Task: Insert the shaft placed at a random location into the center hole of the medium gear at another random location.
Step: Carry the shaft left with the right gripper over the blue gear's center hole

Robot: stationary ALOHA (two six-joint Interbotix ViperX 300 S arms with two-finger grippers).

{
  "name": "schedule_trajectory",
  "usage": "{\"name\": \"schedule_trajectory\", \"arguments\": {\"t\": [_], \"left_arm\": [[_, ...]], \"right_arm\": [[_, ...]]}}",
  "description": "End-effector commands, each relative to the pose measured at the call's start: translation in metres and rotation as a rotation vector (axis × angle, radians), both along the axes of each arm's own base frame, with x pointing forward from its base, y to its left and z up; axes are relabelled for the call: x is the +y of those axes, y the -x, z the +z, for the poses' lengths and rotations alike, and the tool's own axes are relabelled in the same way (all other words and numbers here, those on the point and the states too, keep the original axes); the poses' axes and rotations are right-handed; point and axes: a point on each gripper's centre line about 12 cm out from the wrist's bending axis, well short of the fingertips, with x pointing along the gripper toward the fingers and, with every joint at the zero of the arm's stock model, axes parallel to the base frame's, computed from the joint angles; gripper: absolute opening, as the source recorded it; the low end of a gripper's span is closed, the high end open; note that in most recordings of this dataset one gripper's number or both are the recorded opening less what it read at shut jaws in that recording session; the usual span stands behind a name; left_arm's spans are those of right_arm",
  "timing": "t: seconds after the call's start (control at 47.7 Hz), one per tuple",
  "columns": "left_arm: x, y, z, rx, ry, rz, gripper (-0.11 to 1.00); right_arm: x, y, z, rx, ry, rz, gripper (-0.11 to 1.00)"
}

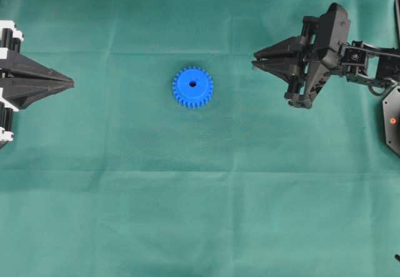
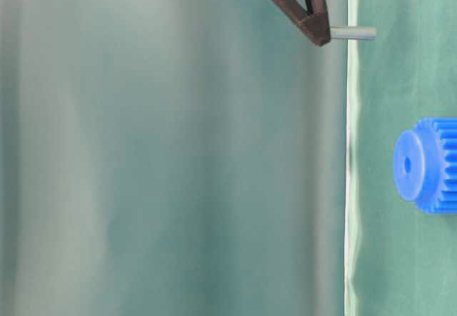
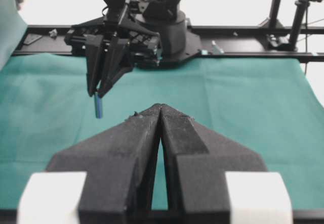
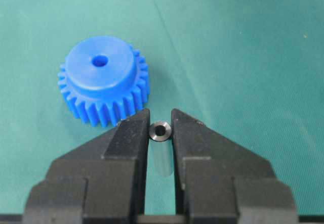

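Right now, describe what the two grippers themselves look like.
Both are matte black. The left gripper has two wedge-shaped jaws tapering to a point, with white blocks at their base. The right gripper has the same pointed black jaws on a boxy black wrist, with black cables looping behind it.

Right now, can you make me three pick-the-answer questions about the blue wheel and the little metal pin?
1. Where is the shaft?
A. between the right gripper's fingers
B. inside the gear's hole
C. lying on the cloth

2. What colour is the medium gear?
A. red
B. blue
C. yellow

3. How is the center hole of the gear?
A. plugged by the pin
B. covered by a finger
C. empty

Answers: 1 A, the right wrist view shows the pin pinched between the two black fingers. 2 B, it is bright blue in every view showing it. 3 C, the hole looks dark and open from above.
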Motion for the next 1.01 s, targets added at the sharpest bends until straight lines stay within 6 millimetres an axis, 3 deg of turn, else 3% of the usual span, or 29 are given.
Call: {"name": "schedule_trajectory", "arguments": {"t": [0.0, 0.189, 0.734, 0.986], "left_arm": [[0.000, -0.002, 0.008, -0.021, -0.002, 0.000, 0.00], [0.000, -0.003, 0.007, -0.021, 0.000, -0.001, 0.00], [0.000, -0.003, 0.007, -0.020, 0.000, -0.001, 0.00], [0.000, -0.003, 0.007, -0.017, 0.000, 0.000, 0.00]], "right_arm": [[-0.001, -0.009, 0.010, -0.028, 0.020, 0.009, 0.13], [0.001, -0.027, 0.012, -0.035, 0.019, 0.030, 0.13], [0.022, -0.104, 0.021, -0.049, 0.014, 0.121, 0.13], [0.026, -0.118, 0.024, -0.057, 0.015, 0.135, 0.13]]}}
